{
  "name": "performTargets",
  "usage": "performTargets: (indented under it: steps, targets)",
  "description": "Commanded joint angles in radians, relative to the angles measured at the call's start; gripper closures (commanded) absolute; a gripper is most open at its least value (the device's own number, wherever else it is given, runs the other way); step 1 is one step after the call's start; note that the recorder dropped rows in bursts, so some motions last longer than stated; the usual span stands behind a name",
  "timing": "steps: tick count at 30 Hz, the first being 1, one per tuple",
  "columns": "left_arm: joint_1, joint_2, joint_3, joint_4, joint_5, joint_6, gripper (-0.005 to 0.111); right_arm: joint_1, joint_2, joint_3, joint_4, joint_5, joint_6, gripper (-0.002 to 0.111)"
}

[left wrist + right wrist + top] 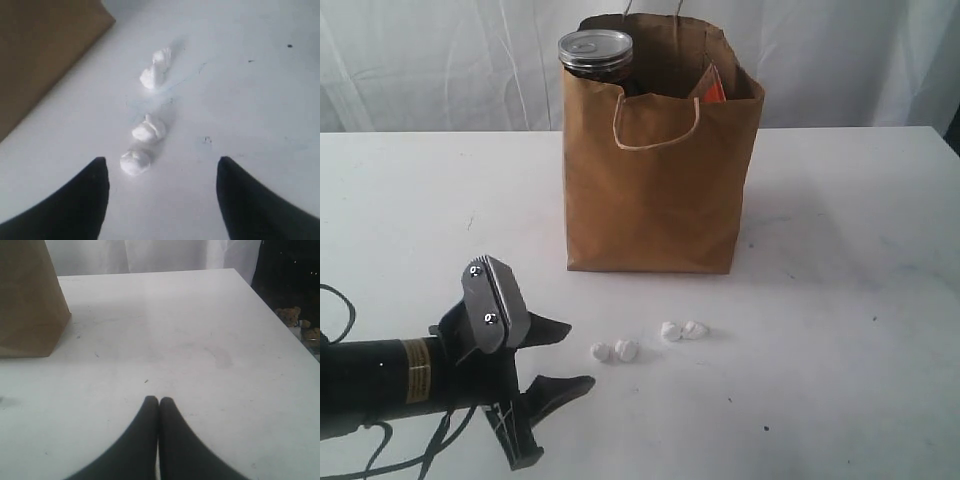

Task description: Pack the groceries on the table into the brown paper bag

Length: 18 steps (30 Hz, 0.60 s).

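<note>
Overview, exterior view: a brown paper bag (660, 190) stood upright at mid-table, with a silver-topped can (595, 52) and an orange-labelled pouch (712, 90) showing above its rim. Four small white lumps (615, 350) lay in two pairs on the table (840, 300) in front of the bag, apart from it. The left gripper (578, 355) hung low near the closest pair, jaws spread wide and empty. A pale curtain (420, 60) closed off the room behind.

Left wrist view: the lumps ran in a line ahead of the open jaws, the nearest close beside one finger. They looked light, soft and crumbly, so a gentle pinch across one lump's middle seemed wise.

Right wrist view: the right gripper (159, 401) was closed on nothing, above scuffed white tabletop, well apart from the bag.
</note>
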<state>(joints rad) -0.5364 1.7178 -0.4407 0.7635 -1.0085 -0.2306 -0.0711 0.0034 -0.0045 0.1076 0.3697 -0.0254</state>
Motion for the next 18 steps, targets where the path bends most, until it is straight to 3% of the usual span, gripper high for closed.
performTargets:
  steps: [1, 7, 13, 18]
  targets:
    - [-0.006, 0.000, -0.004, 0.029, -0.129, -0.040, 0.040, -0.009, -0.003, 0.005, -0.001, -0.004, 0.002, 0.108]
    - [-0.030, 0.065, -0.067, -0.047, -0.017, 0.109, 0.040, -0.009, -0.003, 0.005, -0.001, -0.004, 0.002, 0.108]
    - [-0.030, 0.135, -0.166, -0.022, -0.003, 0.067, 0.040, -0.009, -0.003, 0.005, -0.001, -0.004, 0.015, 0.108]
    - [-0.030, 0.180, -0.210, -0.003, 0.112, 0.073, 0.040, -0.009, -0.003, 0.005, -0.001, -0.004, 0.015, 0.108]
